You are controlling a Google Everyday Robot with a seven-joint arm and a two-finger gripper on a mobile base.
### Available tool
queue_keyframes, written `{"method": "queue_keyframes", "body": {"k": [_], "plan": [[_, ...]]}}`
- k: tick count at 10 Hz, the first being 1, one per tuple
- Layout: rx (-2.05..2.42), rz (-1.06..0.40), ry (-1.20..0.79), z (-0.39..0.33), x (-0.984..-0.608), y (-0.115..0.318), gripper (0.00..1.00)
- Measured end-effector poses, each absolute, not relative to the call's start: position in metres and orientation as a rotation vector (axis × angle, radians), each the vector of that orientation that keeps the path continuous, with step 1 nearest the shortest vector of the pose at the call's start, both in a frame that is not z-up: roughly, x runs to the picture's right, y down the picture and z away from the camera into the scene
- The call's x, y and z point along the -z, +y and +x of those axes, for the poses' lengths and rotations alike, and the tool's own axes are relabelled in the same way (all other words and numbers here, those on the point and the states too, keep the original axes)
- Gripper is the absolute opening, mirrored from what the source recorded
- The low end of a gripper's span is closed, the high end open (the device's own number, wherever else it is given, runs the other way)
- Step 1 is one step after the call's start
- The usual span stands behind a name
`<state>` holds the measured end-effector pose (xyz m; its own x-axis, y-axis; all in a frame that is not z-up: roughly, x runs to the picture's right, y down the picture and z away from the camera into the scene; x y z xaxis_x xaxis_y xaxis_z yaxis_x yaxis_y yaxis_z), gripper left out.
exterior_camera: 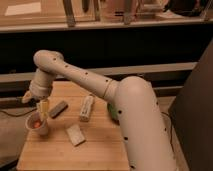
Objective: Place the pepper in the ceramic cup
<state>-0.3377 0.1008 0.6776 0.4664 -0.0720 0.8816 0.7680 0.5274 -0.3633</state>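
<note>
gripper (pixel 43 108) right over the ceramic cup (pixel 40 128) at the table's (pixel 95 150) left edge, pepper (pixel 36 121) straight below inside, can't tell if jaws are open

Place: most likely a lab or an office test area; which of the two cannot be told.
Work surface: a small butcher-block desk (pixel 95 150) at 7 o'clock in the view.
Background: long pale rails (pixel 150 70) run across dark panels at 12 o'clock, with metal furniture legs (pixel 69 12) above them.
Floor: a loose cable (pixel 10 112) at 9 o'clock.
Side: a dark partition (pixel 197 100) at 3 o'clock.
Robot: the end effector (pixel 43 111) hangs at the desk's 9 o'clock edge, just above the ceramic cup (pixel 39 125).
</note>
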Motion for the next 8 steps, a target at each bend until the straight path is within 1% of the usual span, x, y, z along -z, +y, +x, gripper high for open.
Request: {"method": "queue_keyframes", "body": {"k": [8], "plan": [[0.631,-0.893,-0.928,-0.3422,-0.6759,0.1022,0.80]]}}
